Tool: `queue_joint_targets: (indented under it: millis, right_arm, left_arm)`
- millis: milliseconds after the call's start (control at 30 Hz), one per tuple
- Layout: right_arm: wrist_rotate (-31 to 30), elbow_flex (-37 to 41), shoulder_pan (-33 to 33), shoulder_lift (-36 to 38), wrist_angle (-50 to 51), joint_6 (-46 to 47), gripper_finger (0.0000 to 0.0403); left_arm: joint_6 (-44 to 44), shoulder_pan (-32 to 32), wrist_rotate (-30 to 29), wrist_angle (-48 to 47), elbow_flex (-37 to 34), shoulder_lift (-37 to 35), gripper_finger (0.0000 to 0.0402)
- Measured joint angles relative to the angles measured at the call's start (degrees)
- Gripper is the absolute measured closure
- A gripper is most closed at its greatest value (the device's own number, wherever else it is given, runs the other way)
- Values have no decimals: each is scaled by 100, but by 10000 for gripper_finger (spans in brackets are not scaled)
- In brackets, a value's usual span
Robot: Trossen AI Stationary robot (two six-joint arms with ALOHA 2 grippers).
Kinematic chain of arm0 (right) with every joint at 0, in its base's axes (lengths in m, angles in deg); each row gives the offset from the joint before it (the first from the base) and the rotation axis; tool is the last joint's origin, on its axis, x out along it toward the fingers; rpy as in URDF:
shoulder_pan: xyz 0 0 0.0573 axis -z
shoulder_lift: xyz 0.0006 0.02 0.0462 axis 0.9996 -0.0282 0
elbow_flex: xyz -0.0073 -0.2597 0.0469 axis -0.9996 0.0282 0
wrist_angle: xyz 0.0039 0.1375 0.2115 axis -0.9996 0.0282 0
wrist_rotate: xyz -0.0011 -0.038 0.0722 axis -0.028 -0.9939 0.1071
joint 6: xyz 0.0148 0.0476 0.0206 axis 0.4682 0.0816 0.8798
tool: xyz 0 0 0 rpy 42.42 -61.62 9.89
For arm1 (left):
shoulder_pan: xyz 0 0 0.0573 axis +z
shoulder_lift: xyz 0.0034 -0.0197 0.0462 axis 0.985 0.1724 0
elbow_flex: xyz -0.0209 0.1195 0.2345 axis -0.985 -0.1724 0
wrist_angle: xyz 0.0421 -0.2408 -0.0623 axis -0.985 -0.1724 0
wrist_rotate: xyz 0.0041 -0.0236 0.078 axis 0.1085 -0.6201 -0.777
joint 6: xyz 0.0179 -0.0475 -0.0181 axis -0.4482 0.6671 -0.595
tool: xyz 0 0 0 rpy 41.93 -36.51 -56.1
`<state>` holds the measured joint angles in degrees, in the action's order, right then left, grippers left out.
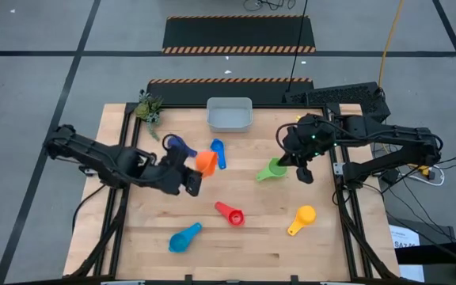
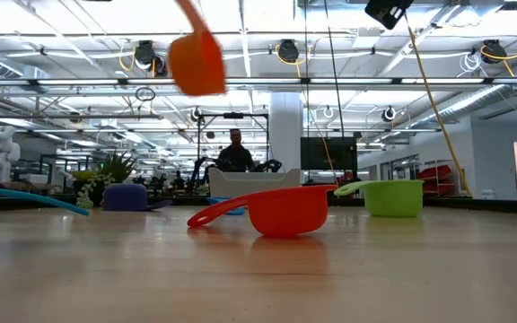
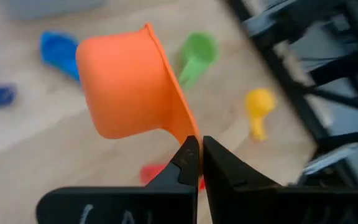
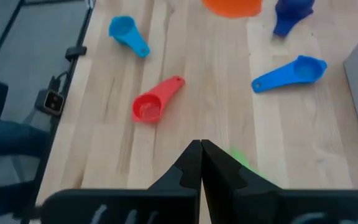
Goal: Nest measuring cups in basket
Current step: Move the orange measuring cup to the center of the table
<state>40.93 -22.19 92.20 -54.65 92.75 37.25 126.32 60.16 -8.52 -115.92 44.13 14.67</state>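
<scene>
My left gripper (image 3: pixel 194 163) is shut on the orange cup (image 3: pixel 126 87), which it holds high above the table's middle (image 1: pixel 206 162). My right gripper (image 4: pixel 201 155) is shut with nothing in it and hovers over the green cup (image 1: pixel 273 170), of which only a sliver (image 4: pixel 240 160) shows. The green cup stands upright on its base (image 2: pixel 393 197). The navy (image 1: pixel 179 145), blue (image 1: pixel 218 152), red (image 1: pixel 230 213), yellow (image 1: pixel 302 218) and light blue (image 1: pixel 185 237) cups lie scattered on the table. The basket (image 1: pixel 229 115) stands at the far edge. My left gripper pinches the orange cup's handle (image 3: pixel 184 129) near its free end between the two fingers. The fingers come from the table's left, roughly in line with the handle. The cup is lifted clear (image 2: pixel 196 63), and its bowl tilts out ahead of the fingertips.
A small green plant (image 1: pixel 149 108) sits at the far left corner. The red cup (image 2: pixel 281 211) lies nearest the low camera. Bare wood shows along the near edge between the red, yellow and light blue cups. A person (image 2: pixel 236 152) stands in the room behind.
</scene>
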Motion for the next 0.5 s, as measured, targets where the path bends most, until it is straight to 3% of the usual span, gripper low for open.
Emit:
queue_joint_targets:
  millis: [100, 200, 333, 500]
  right_arm:
    - [-312, 38, -2, 2, -128, 234, 403]
    - [-471, 42, 0, 52, -119, 521, 398]
    - [-828, 42, -2, 281, -84, 1011, 385]
    - [-1386, 42, -2, 659, -65, 1512, 367]
  left_arm:
    - [-677, 168, 18, 559, -83, -48, 395]
    - [-1197, 413, 276, 1732, -529, -186, 395]
    - [-1443, 827, 1029, 4216, -1703, -401, 395]
    - [-1048, 1110, 1258, 7009, -3145, -426, 396]
